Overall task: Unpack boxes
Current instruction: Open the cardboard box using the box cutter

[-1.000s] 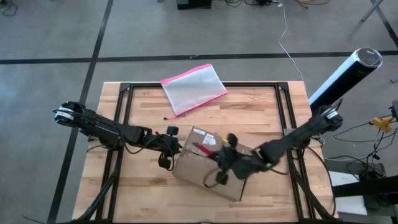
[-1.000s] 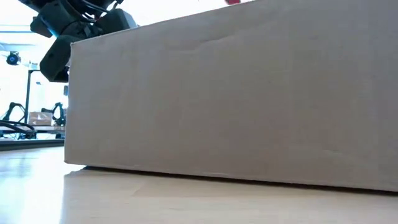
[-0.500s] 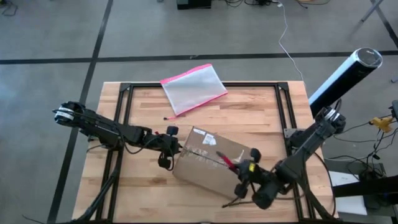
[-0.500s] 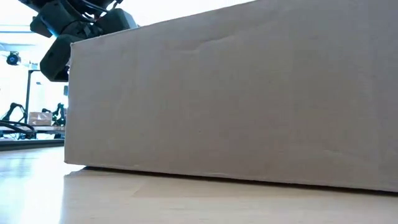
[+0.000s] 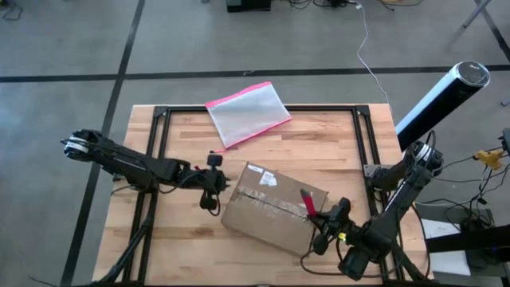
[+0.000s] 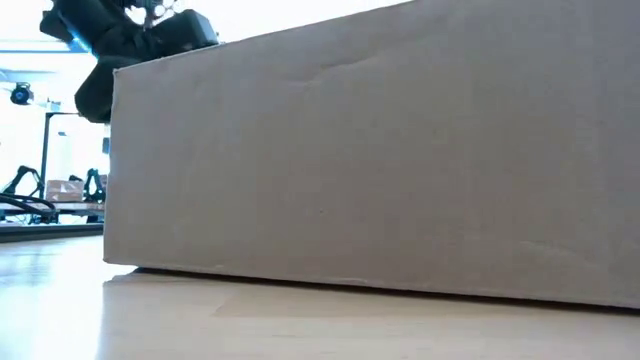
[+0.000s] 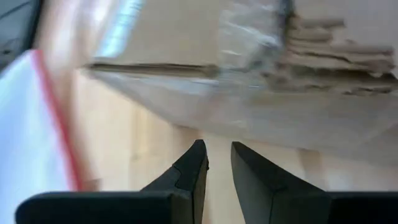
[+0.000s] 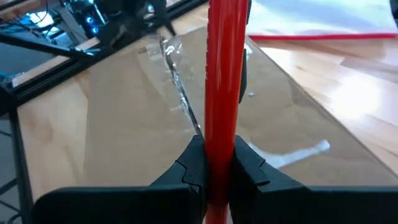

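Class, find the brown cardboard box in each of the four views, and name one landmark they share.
High view: cardboard box, table centre.
Low view: fills the frame.
Left wrist view: beyond the left gripper.
Right wrist view: behind the red tool.
Shared landmark: clear tape along the seam; not visible in low view.

No legible txt — labels on box [image 5: 273, 206] too small to read.

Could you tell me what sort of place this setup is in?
Probably a robotics lab or workshop: a wooden table on a black metal frame stands on a bare concrete floor marked with dark lines, with loose cables and equipment around it.
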`<state>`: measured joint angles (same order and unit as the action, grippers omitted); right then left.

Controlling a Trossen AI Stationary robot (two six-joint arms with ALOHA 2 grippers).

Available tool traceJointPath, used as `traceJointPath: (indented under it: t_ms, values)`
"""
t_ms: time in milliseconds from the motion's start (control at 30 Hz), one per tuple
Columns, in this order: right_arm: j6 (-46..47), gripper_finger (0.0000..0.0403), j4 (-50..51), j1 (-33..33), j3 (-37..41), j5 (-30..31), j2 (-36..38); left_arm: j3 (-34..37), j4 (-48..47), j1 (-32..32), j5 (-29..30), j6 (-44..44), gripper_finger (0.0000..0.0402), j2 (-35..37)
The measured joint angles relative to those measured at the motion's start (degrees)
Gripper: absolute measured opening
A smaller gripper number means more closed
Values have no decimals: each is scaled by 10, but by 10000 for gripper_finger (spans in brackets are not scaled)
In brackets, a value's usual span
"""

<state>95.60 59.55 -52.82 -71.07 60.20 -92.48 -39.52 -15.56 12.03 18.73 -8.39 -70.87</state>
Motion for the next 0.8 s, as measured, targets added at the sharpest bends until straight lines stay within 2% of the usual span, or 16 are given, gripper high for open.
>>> traceJointPath:
  t_ms: [67,167,333,500,800]
  values:
    - [2,19,5,-1,0,-6,0,-19,-37,0,13,1,63,21]
    - [0,19,12,-1,0,-21,2,-40,-43,0,12,1,63,47]
    - [24,19,54,-2,0,-34,2,-58,-5,4,-40,-9,63,54]
    - [34,19,76,-2,1,-34,2,-58,52,17,-86,-32,63,12]
    - [28,19,75,-2,1,-34,2,-58,132,12,-103,-119,63,-89]
